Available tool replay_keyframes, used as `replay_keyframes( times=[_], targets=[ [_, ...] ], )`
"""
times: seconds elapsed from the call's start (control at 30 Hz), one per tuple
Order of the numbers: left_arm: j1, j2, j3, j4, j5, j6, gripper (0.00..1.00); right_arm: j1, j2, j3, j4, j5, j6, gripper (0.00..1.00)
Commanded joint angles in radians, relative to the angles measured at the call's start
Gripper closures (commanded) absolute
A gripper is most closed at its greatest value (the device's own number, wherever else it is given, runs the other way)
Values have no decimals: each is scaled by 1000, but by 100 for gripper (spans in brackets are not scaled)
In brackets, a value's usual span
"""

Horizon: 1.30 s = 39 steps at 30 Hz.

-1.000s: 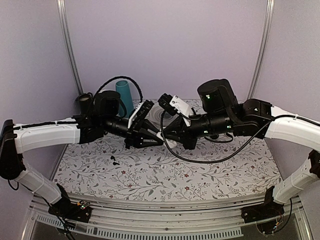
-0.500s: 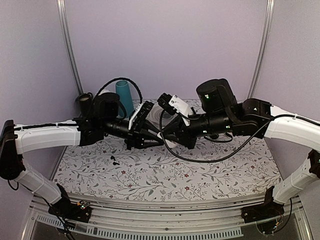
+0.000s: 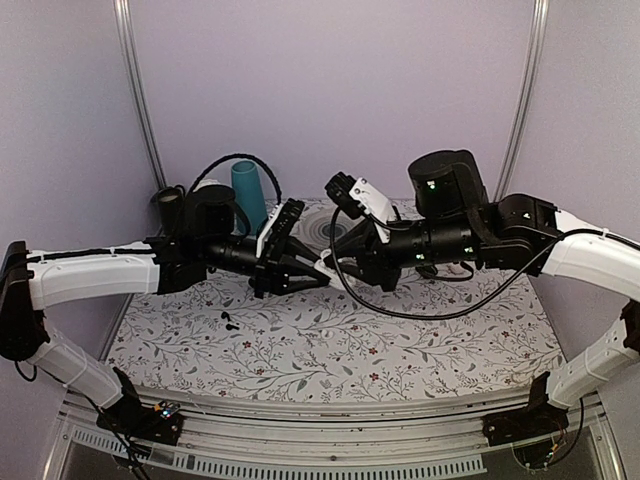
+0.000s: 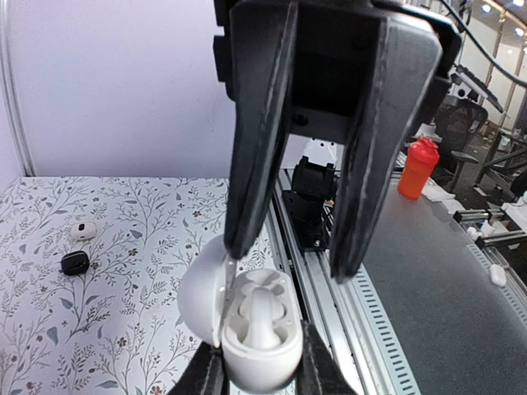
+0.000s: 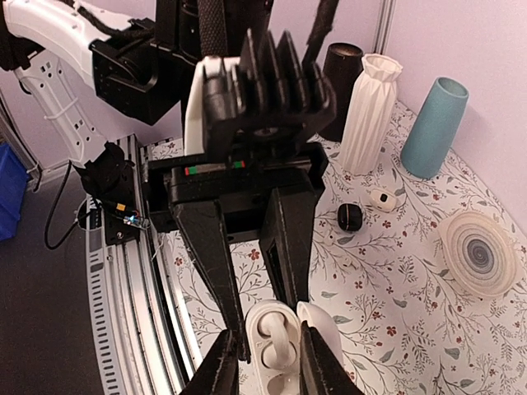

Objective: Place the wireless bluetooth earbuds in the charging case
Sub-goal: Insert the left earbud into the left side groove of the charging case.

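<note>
The white charging case (image 4: pixel 262 329) is held up above the table with its lid (image 4: pixel 202 290) swung open to the left. My left gripper (image 4: pixel 262 369) is shut on the case body. One white earbud (image 4: pixel 257 317) lies seated inside it, seen too in the right wrist view (image 5: pixel 276 337). My right gripper (image 4: pixel 290 259) faces the case from above, open, holding nothing. One of its fingertips (image 4: pixel 236 245) is by the lid's edge. In the top view the two grippers meet at mid table (image 3: pixel 325 270). Two black earbuds (image 3: pixel 229 321) lie on the mat at the left.
A small black case (image 5: pixel 350 216) and a small white case (image 5: pixel 383 197) lie on the floral mat. Behind them stand a black cup (image 5: pixel 344 78), a white ribbed vase (image 5: pixel 370 111) and a teal cup (image 5: pixel 434 127). A round spiral coaster (image 5: pixel 482 251) lies at the back middle of the table.
My right gripper has opened and drawn back a little to the right, away from the case. The left arm keeps the case in the same place.
</note>
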Motion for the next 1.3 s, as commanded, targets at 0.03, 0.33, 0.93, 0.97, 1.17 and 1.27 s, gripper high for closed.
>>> replay_keyframes(
  times=[0.03, 0.33, 0.93, 0.97, 1.17, 1.27],
  targets=[
    [-13, -22, -16, 36, -14, -8, 100, 8, -49, 8, 56, 44, 35, 76],
    [-12, -28, -16, 37, -26, -6, 100, 8, -20, 7, 28, 24, 88, 95],
    [-12, -42, -16, 39, -34, -2, 100, -1, 9, -15, 14, 71, 109, 97],
    [-13, -42, -16, 40, -33, -2, 100, -3, 11, -15, 13, 71, 110, 97],
    [-13, -42, -14, 42, -35, -1, 100, -3, 29, -8, 0, 59, 106, 97],
    [-12, -42, -14, 44, -39, 0, 100, -2, 37, -4, -8, 54, 99, 97]
  ],
)
